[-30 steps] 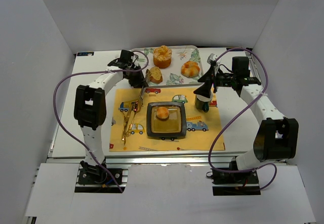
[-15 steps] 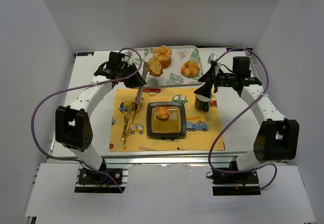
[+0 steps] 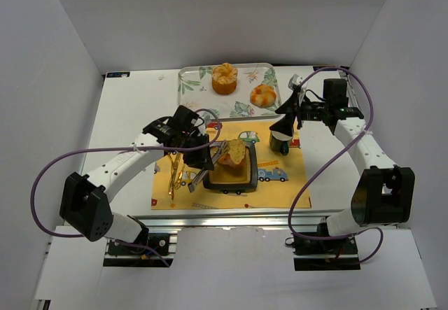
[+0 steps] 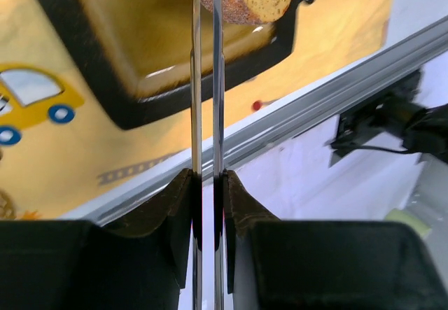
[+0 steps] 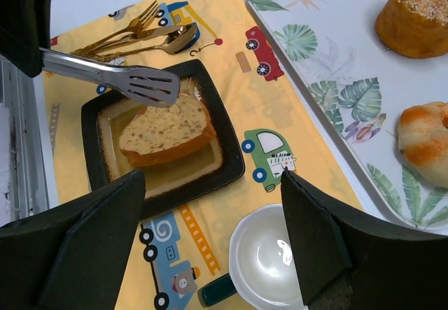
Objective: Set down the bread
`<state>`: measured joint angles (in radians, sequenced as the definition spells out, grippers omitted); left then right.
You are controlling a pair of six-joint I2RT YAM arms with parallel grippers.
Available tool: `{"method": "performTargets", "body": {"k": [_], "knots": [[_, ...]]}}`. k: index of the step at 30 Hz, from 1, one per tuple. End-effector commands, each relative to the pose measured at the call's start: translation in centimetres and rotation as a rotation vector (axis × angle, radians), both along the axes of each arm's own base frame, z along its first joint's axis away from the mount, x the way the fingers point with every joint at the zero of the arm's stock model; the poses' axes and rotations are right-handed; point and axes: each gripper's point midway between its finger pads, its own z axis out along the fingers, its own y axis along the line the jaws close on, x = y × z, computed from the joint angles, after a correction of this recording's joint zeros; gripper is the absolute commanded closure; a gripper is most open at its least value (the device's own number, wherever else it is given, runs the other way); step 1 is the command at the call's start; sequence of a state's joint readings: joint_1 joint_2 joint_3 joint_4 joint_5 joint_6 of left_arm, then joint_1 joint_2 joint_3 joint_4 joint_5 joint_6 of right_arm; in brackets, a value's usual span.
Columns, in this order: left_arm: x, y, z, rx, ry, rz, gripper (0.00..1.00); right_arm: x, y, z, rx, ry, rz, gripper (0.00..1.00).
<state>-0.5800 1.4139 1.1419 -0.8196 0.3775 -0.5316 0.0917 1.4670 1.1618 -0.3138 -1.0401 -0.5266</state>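
The left claw (image 4: pixel 206 208) is clamped on tongs (image 5: pixel 105 68), which pinch a bread slice (image 5: pixel 164 136) over the 12 o'clock side of the black plate (image 5: pixel 231 163). The right claw (image 3: pixel 283 124) stands open above a cup (image 5: pixel 269 264) at the plate's 2 o'clock.

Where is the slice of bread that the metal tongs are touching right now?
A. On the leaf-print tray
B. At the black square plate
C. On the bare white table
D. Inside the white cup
B: the right wrist view shows the bread slice within the rim of the black plate, with the tongs resting at its top edge.
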Motion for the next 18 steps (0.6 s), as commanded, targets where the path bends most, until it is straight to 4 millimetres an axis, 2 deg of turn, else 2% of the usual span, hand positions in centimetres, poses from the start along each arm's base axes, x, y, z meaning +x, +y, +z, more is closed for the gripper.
{"method": "performTargets", "body": {"k": [1, 3, 6, 8, 12, 15, 18], "knots": [[-0.7, 0.9, 1.6, 0.056, -0.055, -0.029, 1.0, -0.2, 0.0, 1.4, 0.012, -0.025, 0.009, 0.17], [-1.1, 0.7, 1.3, 0.074, -0.053, -0.048, 0.99, -0.3, 0.0, 1.4, 0.012, -0.024, 0.008, 0.17], [-1.2, 0.4, 0.5, 0.11, -0.045, -0.067, 0.89, -0.3, -0.1, 1.4, 0.009, -0.021, 0.006, 0.18], [-1.0, 0.0, 0.3, 0.124, -0.051, -0.075, 0.74, -0.3, -0.1, 1.3, 0.007, -0.019, 0.005, 0.17], [-0.6, -0.9, 1.1, 0.105, -0.069, -0.078, 0.59, -0.4, -0.1, 1.2, 0.004, -0.019, 0.005, 0.17], [-0.6, -1.2, 1.7, 0.086, -0.077, -0.072, 0.51, -0.5, -0.1, 1.2, 0.003, -0.02, 0.006, 0.17], [-0.4, -1.3, 2.3, 0.071, -0.088, -0.058, 0.5, -0.5, -0.1, 1.1, 0.007, -0.015, 0.009, 0.17]]}}
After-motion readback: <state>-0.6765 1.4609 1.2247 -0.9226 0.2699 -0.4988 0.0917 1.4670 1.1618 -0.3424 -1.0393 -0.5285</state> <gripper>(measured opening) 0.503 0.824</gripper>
